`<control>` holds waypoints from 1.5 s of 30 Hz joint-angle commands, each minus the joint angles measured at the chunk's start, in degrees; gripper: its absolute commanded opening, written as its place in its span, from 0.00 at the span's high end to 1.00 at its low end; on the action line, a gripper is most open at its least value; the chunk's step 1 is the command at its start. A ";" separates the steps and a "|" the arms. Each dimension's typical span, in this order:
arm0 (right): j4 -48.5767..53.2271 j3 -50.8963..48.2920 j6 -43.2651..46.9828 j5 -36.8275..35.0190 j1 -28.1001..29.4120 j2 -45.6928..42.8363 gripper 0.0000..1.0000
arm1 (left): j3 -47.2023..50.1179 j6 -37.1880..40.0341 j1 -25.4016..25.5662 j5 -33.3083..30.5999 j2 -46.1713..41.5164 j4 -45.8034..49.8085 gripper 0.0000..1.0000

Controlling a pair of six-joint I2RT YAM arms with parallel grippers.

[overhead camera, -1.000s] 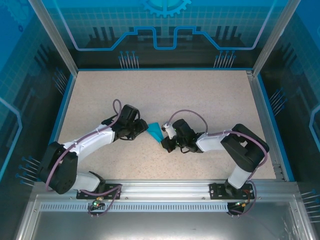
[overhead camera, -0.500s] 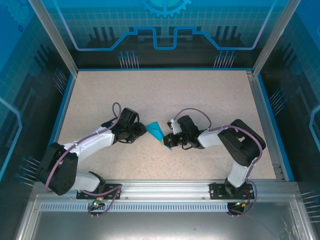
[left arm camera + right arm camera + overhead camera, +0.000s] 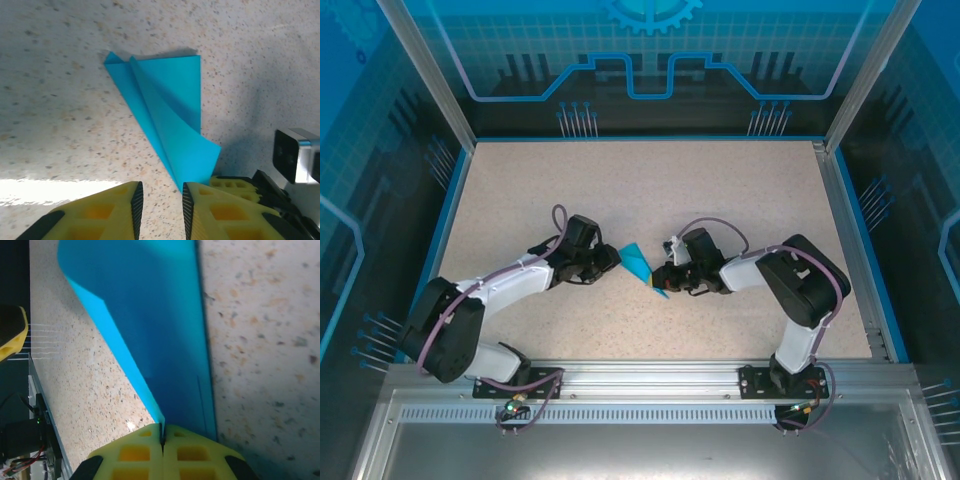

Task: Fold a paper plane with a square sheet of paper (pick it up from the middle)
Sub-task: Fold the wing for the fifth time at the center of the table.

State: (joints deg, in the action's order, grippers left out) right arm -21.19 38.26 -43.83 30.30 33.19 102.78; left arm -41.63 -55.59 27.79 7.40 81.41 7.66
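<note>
The cyan-blue sheet of paper (image 3: 639, 264) is folded into a narrow pointed shape with one flap lifted, and it sits mid-table between the two arms. My right gripper (image 3: 661, 281) is shut on the paper's (image 3: 150, 315) near edge, its yellow fingers (image 3: 195, 452) pressed together on the fold. My left gripper (image 3: 612, 261) sits just left of the paper. In the left wrist view the paper (image 3: 170, 115) points toward my left gripper (image 3: 161, 210), which is open by a narrow gap with bare table between the pads. The paper's tip ends at the right pad's inner edge.
The speckled beige table (image 3: 650, 190) is walled by blue-lit panels and a metal frame (image 3: 430, 80). A metal rail (image 3: 650, 378) runs along the near edge. The right gripper's yellow fingers (image 3: 235, 184) lie close beside my left fingers.
My left gripper has crept toward the paper and its jaws have narrowed. The right gripper has turned at the wrist, still shut on the paper, which has tilted and shifted slightly.
</note>
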 commanded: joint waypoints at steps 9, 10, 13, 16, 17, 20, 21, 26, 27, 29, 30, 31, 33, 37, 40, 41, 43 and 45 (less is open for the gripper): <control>5.30 1.24 -5.72 4.27 -3.16 3.20 1.00 | -0.72 0.82 4.85 4.01 5.88 -8.17 0.72; 5.39 1.44 -6.07 4.58 -3.42 3.43 1.00 | -0.66 0.91 5.14 4.34 6.48 -9.36 0.72; 5.46 1.29 -7.26 4.80 -3.90 3.83 1.00 | -0.65 0.40 5.85 5.94 8.50 -13.19 0.72; 4.73 0.66 -8.86 5.66 -4.38 4.17 1.00 | -1.31 0.02 6.32 6.23 10.34 -15.55 0.72; 5.33 0.89 -9.00 5.62 -4.52 4.20 1.00 | -1.35 -0.17 6.43 6.39 10.82 -16.41 0.72; 8.14 1.13 -9.01 5.13 -4.83 4.18 1.00 | -1.77 -0.26 6.42 7.13 12.51 -18.65 0.71; 8.18 1.18 -9.14 5.32 -4.90 4.17 1.00 | -2.00 -0.21 6.52 7.23 12.92 -19.10 0.71; 8.79 1.32 -9.94 5.65 -5.13 4.35 1.00 | -2.38 -0.48 6.62 7.97 14.80 -21.86 0.70; 8.69 1.38 -10.13 5.87 -5.08 4.53 1.00 | -2.40 -0.54 6.62 8.08 15.09 -22.42 0.69; 8.71 1.35 -10.42 5.88 -5.11 4.38 1.00 | -2.65 -0.41 6.64 8.31 15.84 -22.77 0.69; 8.67 1.38 -10.53 5.93 -5.17 4.29 1.00 | -2.78 -0.18 6.59 8.10 16.41 -22.73 0.68; 8.71 1.38 -10.76 5.91 -5.19 4.27 1.00 | -3.04 0.00 6.58 7.92 16.87 -22.82 0.68; 8.46 1.39 -11.08 6.14 -5.22 4.18 1.00 | -3.52 0.36 6.63 7.47 17.92 -23.10 0.68; 8.80 1.34 -11.35 5.95 -5.16 3.81 1.00 | -4.74 1.33 6.65 6.20 19.86 -23.34 0.68; 9.25 1.55 -11.29 5.81 -5.16 3.74 1.00 | -6.07 1.97 6.57 5.58 21.25 -23.02 0.68; 9.48 1.55 -11.27 5.65 -5.15 3.65 1.00 | -6.45 1.99 6.50 5.45 21.88 -22.35 0.68; 9.97 1.49 -11.10 5.38 -5.15 3.42 1.00 | -7.30 2.55 6.53 5.56 23.26 -21.39 0.68; 10.53 1.59 -10.88 5.07 -5.16 3.02 0.99 | -7.96 2.58 6.50 5.64 24.55 -20.67 0.68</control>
State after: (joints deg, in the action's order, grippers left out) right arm -17.54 40.32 -54.04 37.28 29.19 105.25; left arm -47.90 -54.96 33.98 14.22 104.03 -14.22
